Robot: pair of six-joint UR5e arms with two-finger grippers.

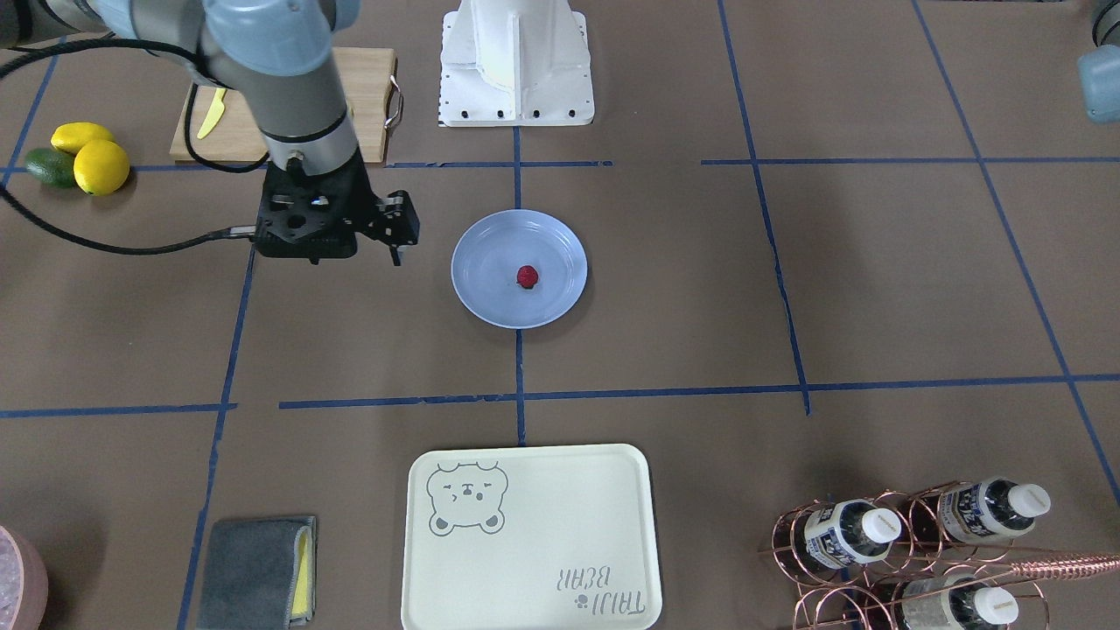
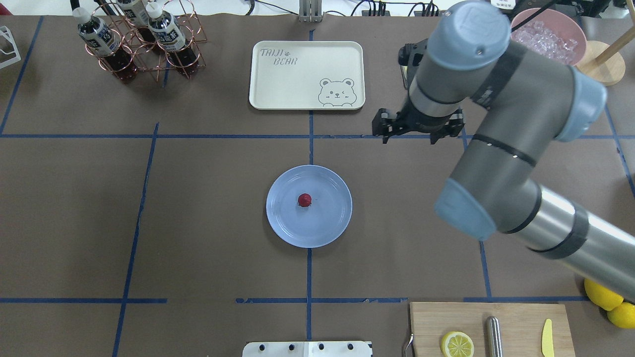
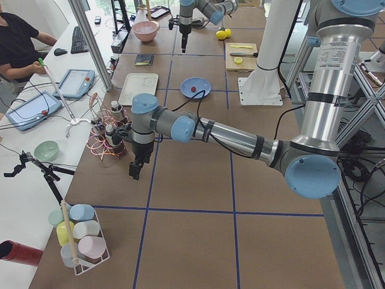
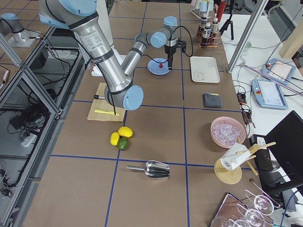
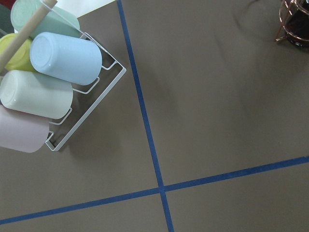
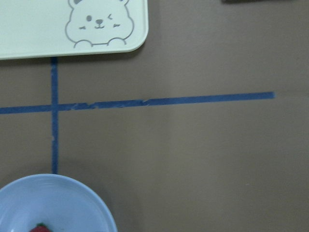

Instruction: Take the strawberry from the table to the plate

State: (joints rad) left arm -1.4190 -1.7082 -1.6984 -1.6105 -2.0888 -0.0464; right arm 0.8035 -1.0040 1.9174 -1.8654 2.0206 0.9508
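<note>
Resting on the round light-blue plastic plate [image 1: 490, 297], the tiny dark-red strawberry [image 1: 527, 276] looks delivered, with the right gripper [image 1: 395, 247] hanging beside it, its fingers wide open.

The table [image 2: 198, 223] looks like matt brown paper, crossed by smooth blue tape [image 2: 99, 135]. The plate [image 2: 327, 223] is glossy light-blue plastic. The tray [image 2: 297, 84] is smooth, matt cream plastic, the cutting board [image 2: 516, 317] pale wood, the bottle rack [image 2: 144, 49] shiny copper-coloured wire, the folded cloth [image 1: 254, 573] soft grey fabric, the scoop [image 4: 154, 169] polished metal.
</note>
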